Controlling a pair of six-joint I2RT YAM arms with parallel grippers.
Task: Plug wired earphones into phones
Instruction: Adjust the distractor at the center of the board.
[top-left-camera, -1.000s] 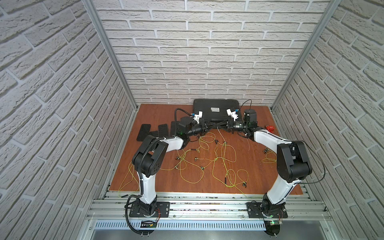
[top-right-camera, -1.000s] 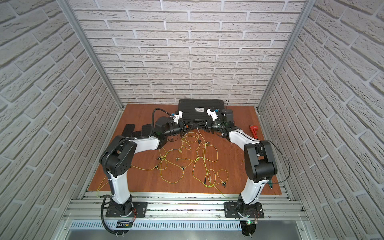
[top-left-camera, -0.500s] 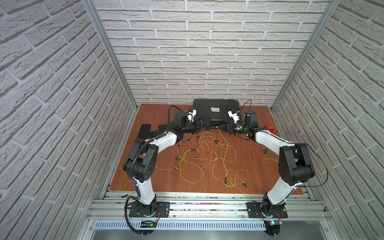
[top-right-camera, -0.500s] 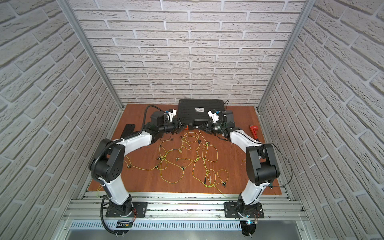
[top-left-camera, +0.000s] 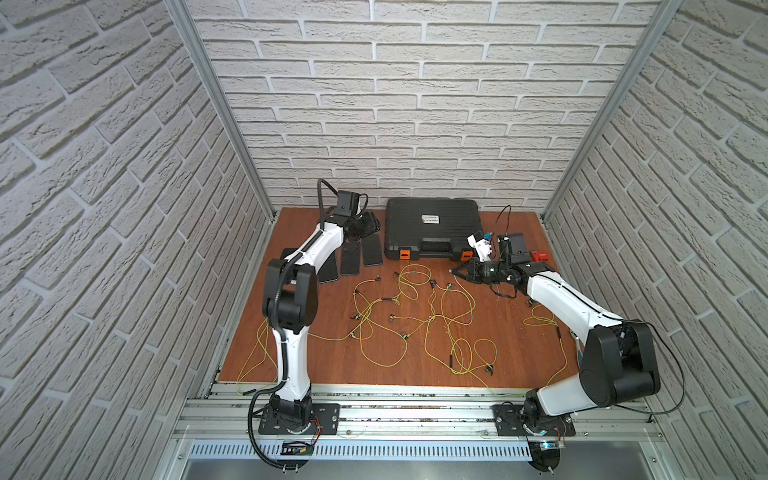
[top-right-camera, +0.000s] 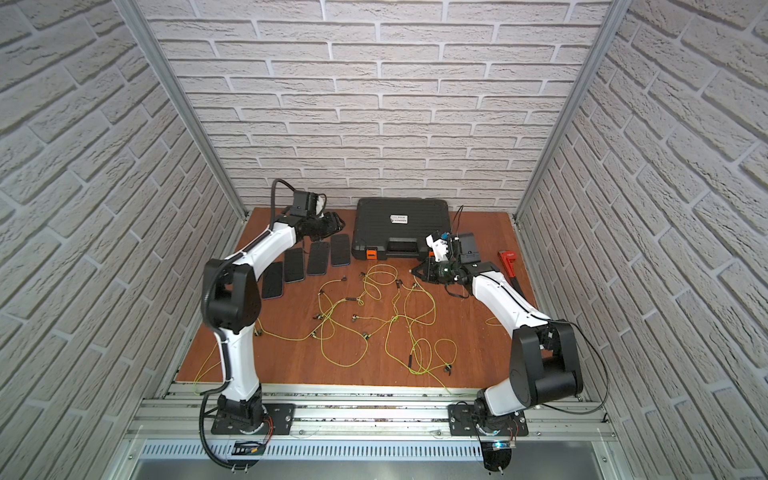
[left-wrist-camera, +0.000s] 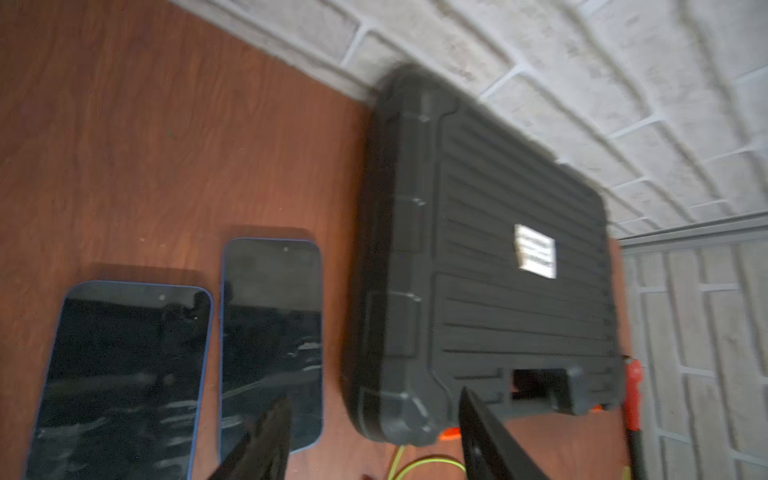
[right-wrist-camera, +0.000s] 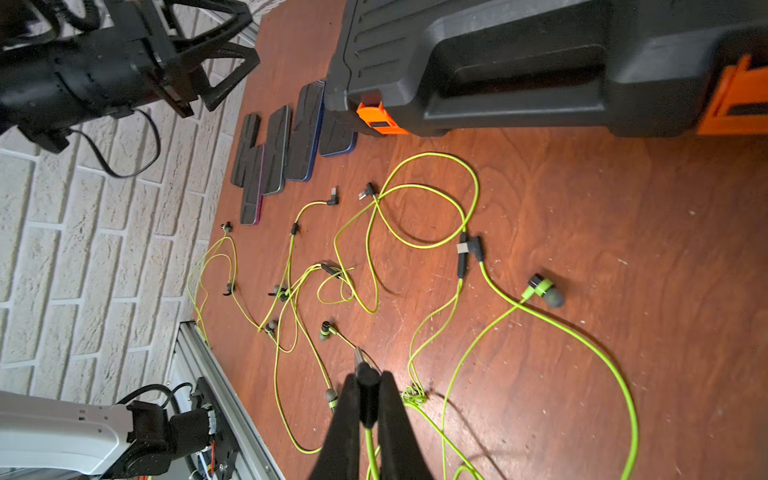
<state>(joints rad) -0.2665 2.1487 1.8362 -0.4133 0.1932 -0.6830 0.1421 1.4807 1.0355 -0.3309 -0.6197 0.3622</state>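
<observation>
Five flat black smartphones (right-wrist-camera: 305, 133) with dark screens, some blue-edged, lying face up in a row on the reddish-brown wooden bench (top-left-camera: 324, 365). Found left of centre in both top views (top-left-camera: 350, 262) (top-right-camera: 318, 258), just beside the left end of the large black ribbed plastic case (top-left-camera: 432, 228) with orange latches. Partly hidden by the left arm in a top view.

Several thin yellow-green earphone cables (top-left-camera: 432, 319) with small dark earbuds, spread in loose tangle over the middle of the bench, below the case in the frame. Two loose dark connectors (right-wrist-camera: 332, 196) near the row of smartphones but apart from it, seen in the right wrist view.

At upper left of the bench, close to the back wall, left gripper (top-right-camera: 332, 222), just above the upper end of the row in the frame. Jaws standing well apart and holding nothing, clear in the left wrist view (left-wrist-camera: 374, 411).

Right of centre, just in front of the right latch of the case, right gripper (top-left-camera: 455, 272), pressed closed on a small dark plug (right-wrist-camera: 359, 359) with metal tip. Green cable running back between the fingers (right-wrist-camera: 395, 424).

At the right edge of the bench, small red tool (top-right-camera: 508, 259).
</observation>
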